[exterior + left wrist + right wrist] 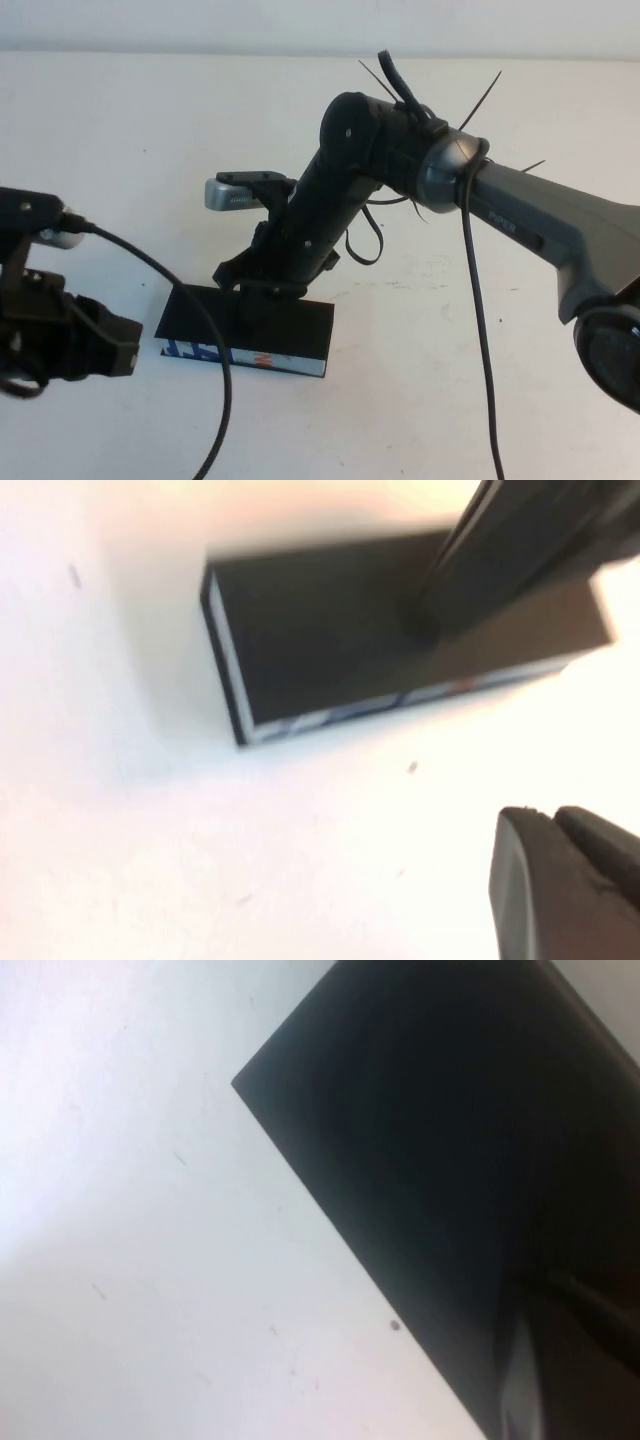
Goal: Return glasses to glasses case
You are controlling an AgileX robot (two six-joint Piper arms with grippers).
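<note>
Black lid down, the glasses case (245, 335) lies low centre on the white surface (420, 400); glasses unseen, probably inside. Right gripper (262, 290), fingers together, presses it closed. Left gripper (105, 350) waits lower left, fingers together too.

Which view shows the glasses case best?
The left wrist view: the case shows its black top and printed front edge, the right gripper down on it. The high view has the arm over it; the right wrist view shows only black top.
</note>
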